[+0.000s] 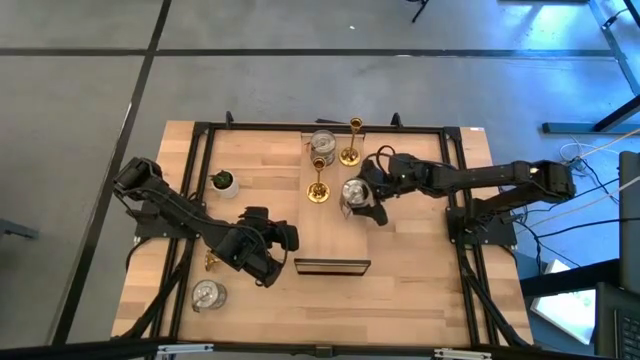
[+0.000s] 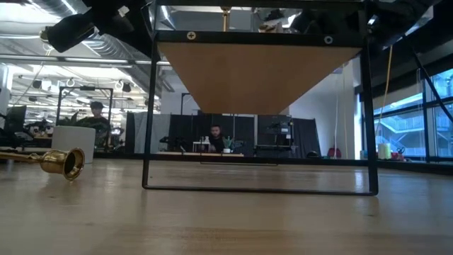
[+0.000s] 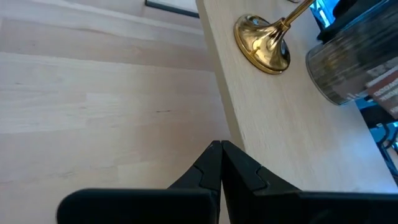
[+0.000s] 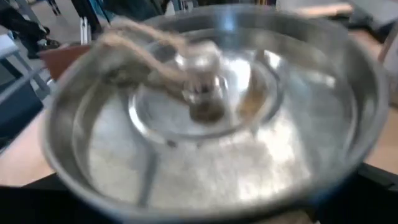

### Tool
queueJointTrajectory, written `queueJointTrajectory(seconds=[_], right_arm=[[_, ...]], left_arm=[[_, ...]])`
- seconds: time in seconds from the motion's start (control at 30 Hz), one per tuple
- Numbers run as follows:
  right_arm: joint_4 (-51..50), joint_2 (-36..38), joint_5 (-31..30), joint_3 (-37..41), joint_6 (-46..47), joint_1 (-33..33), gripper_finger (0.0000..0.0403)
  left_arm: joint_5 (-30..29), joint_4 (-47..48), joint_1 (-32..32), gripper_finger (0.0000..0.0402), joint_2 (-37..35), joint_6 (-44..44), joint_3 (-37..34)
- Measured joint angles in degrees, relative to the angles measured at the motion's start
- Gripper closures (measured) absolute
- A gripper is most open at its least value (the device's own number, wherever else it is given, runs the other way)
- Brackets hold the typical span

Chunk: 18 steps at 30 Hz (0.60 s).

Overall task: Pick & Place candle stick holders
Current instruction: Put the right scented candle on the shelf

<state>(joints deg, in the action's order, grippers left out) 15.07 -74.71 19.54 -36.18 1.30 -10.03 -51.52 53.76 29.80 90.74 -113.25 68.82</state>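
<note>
Three gold sticks (image 1: 318,188), three silvery cups (image 1: 207,295) on table.

Grey concrete floor (image 1: 300,90) with dark seams around table. Beyond: open workshop, ceiling lights (image 2: 71,83), large windows (image 2: 417,127) at side, seated person (image 2: 214,138) at desks.

pale wood table (image 1: 400,300), glossy gold holder (image 3: 264,43)

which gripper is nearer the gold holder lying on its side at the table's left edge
Left. The left gripper, shut, sits just right of the fallen gold holder. The right gripper is far across the table, at a silver cup holder.
</note>
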Motion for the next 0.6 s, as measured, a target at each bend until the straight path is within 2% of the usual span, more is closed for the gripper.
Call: queueJointTrajectory(seconds=[0.6], right_arm=[[-6.89, 6.54, 0.05, 0.0, 0.33, -0.02, 0.0003]], left_arm=[[-1.92, 0.0, 0.0, 0.04, -0.02, 1.08, 0.02]])
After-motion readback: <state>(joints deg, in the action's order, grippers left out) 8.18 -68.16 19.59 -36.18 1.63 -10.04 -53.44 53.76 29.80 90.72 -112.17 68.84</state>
